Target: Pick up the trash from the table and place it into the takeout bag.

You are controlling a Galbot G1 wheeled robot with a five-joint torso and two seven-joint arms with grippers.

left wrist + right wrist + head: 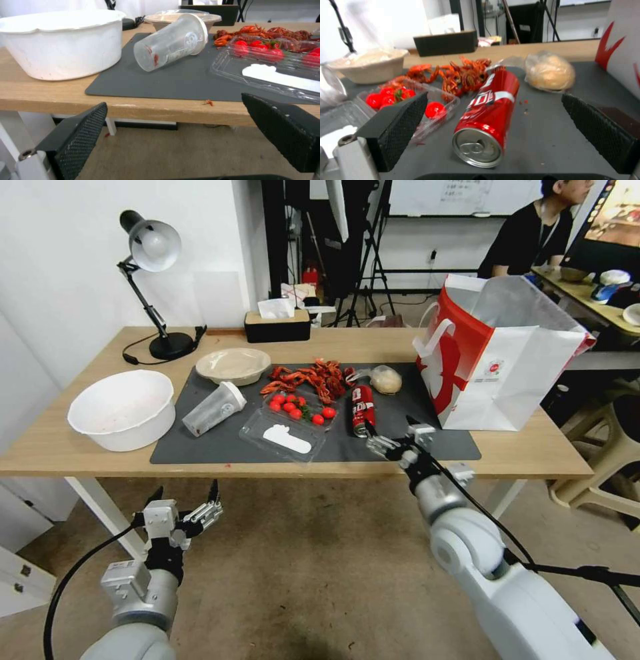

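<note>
The trash lies on the table's (80, 447) dark mat (220, 443). A red soda can (363, 410) lies on its side with its top toward me. My right gripper (391, 433) is open just short of that near end, and in the right wrist view the can (488, 112) lies between and beyond the fingers (400, 125). A clear white-lidded cup (213, 409) lies tipped over, beside a beige bowl (233, 365), and a bagged beige lump (385, 379) lies beyond the can. The takeout bag (497, 357) stands open at the right. My left gripper (185, 492) is held open in front of the table's front edge.
A big white bowl (122, 409) sits left of the mat. Red crayfish shells (313, 379) and a clear clamshell with cherry tomatoes (293, 420) lie mid-mat. A desk lamp (153, 247) and a tissue box (277, 325) stand at the back. A stool (607, 447) is at the right.
</note>
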